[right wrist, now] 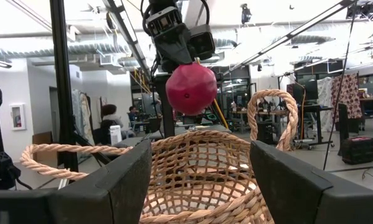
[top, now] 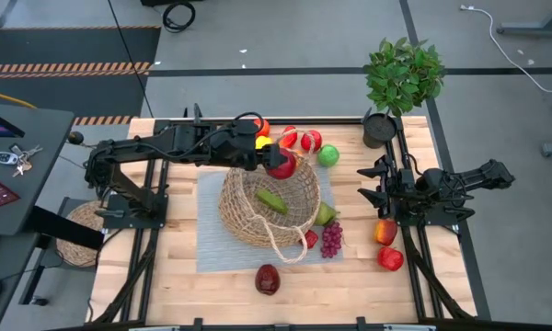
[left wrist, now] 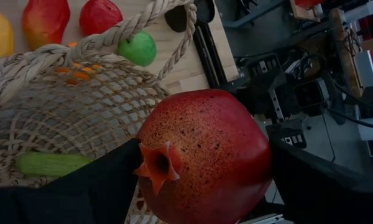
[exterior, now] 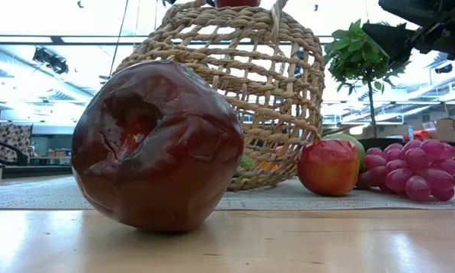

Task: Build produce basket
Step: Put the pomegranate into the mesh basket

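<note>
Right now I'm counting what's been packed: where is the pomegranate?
In the high view the pomegranate is held in the left gripper above the basket's far rim, near the green apple.

A grey floor [top: 285, 41] surrounded the wooden table [top: 175, 285]. A striped mat [top: 69, 55] lay beyond the table, a dark desk [top: 18, 175] beside it. Ceiling lights glowed overhead.

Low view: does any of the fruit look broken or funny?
Yes. The dark red apple at the table's front looks dented and wrinkled around its stem pit, lying tilted, apart from the basket. The left gripper holds a pomegranate over the basket.
</note>
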